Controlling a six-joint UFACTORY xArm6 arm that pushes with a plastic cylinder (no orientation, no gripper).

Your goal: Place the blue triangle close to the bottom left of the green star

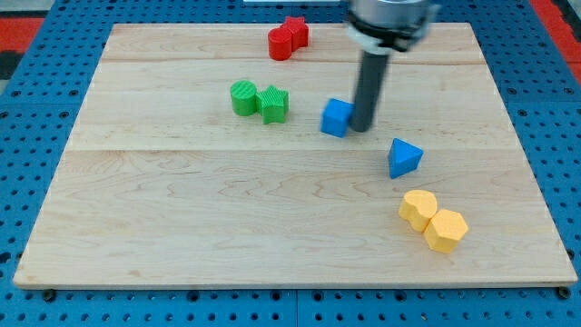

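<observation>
The blue triangle lies right of the board's middle. The green star sits in the upper middle, touching a green round block on its left. My tip rests against the right side of a blue cube, up and left of the blue triangle and well right of the green star. The rod rises from the tip to the view's top.
A red star and a red round block touch near the board's top edge. Two yellow blocks touch at the lower right. The wooden board lies on a blue pegboard.
</observation>
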